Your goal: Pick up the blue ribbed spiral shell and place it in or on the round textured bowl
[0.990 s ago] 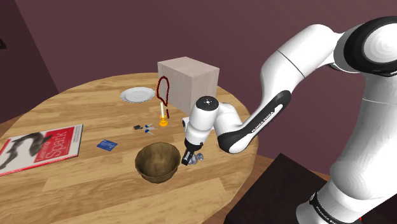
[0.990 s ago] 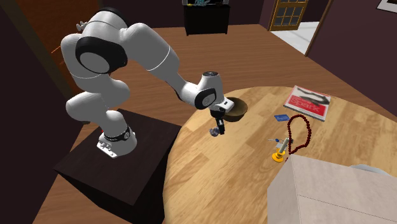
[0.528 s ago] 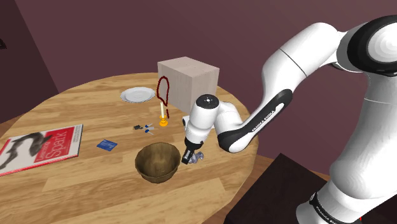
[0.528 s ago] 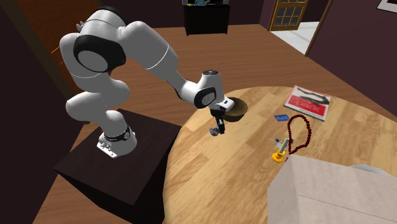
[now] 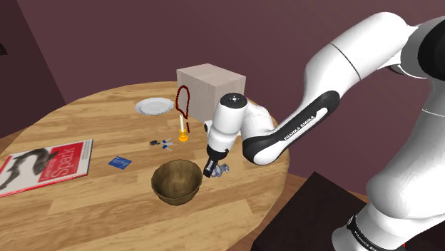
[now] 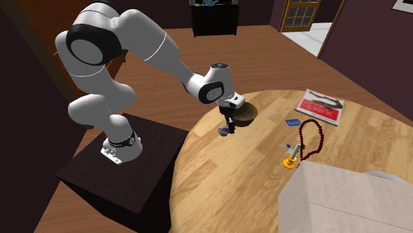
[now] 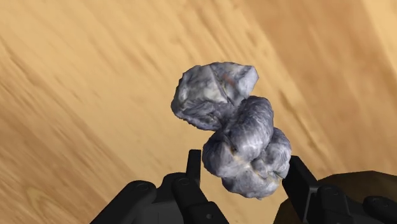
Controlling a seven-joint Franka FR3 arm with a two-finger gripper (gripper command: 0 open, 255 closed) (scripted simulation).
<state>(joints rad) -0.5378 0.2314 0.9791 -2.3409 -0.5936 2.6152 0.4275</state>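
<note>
Your shell is a lumpy, grey-blue, whitish-mottled spiral, and it sits clasped between the two black fingers of the hand, which press on its lower coil from both sides while the wider end juts out past the fingertips. Behind it you see wood grain and, at the lower right, the dark brown edge of the bowl. In the shoulder view the shell hangs at the tip of the hand, just beside the bowl on the side toward the arm's stand; whether it is clear of the wood you cannot tell. The bowl is round, brown and rough-walled, standing upright and open near the surface's edge. From the second exterior view you have the shell under the hand, with the bowl just behind. Farther out on the round wooden surface lie a small blue card, a red magazine, a yellow candle holder, dark red beads, a white plate and a pale cube-shaped box.
</note>
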